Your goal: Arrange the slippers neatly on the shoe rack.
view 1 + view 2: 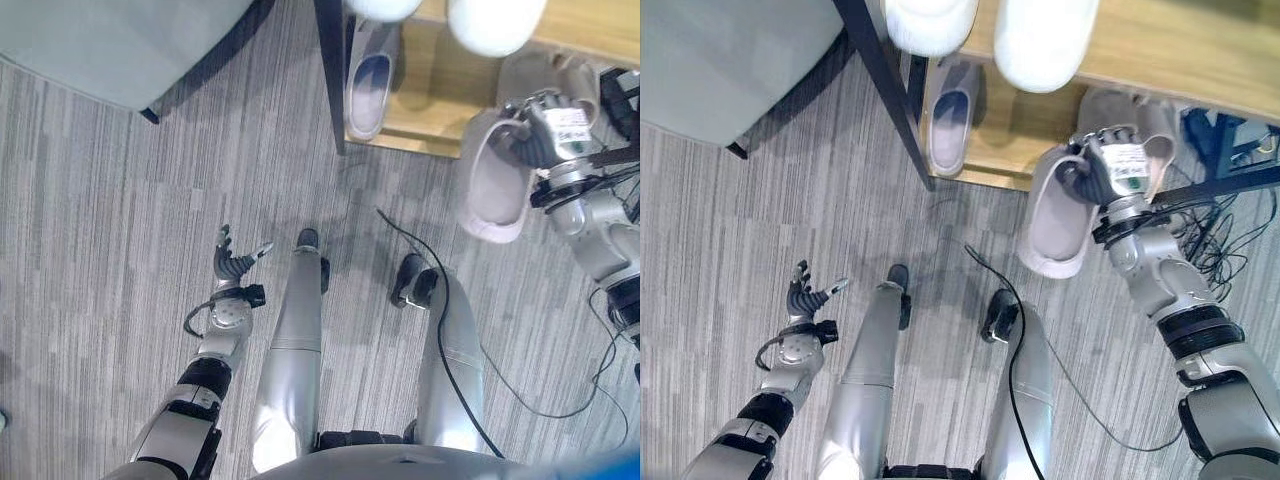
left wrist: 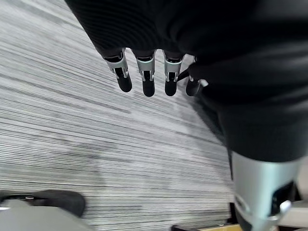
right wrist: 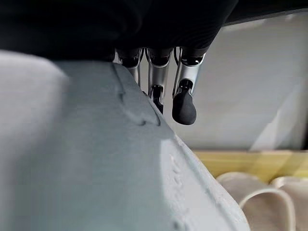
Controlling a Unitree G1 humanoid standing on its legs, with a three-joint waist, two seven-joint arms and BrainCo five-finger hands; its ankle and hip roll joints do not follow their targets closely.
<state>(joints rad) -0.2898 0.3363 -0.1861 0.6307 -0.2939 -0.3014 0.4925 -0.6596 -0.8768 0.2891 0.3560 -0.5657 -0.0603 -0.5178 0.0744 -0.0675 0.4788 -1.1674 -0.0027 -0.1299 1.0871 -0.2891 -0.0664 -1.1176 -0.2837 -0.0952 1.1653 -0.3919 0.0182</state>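
My right hand [image 1: 1105, 170] is shut on the upper edge of a pale beige slipper [image 1: 1055, 225], which hangs heel-down in front of the shoe rack's low wooden shelf [image 1: 1030, 130]. In the right wrist view the held slipper [image 3: 96, 159] lies close under the fingers [image 3: 184, 103]. Two other beige slippers rest on the shelf behind the hand. Further left on the same shelf stands a grey slipper [image 1: 370, 80]. Two white slippers [image 1: 930, 22] [image 1: 1040, 40] sit on the rack's top board. My left hand [image 1: 235, 262] hovers open over the carpet, fingers [image 2: 147, 77] straight.
The rack's dark post [image 1: 330, 70] stands at its left end. A grey upholstered seat [image 1: 110, 40] fills the far left corner. Striped grey carpet [image 1: 120, 220] stretches between it and the rack. Cables [image 1: 1220, 240] lie by the rack's right side.
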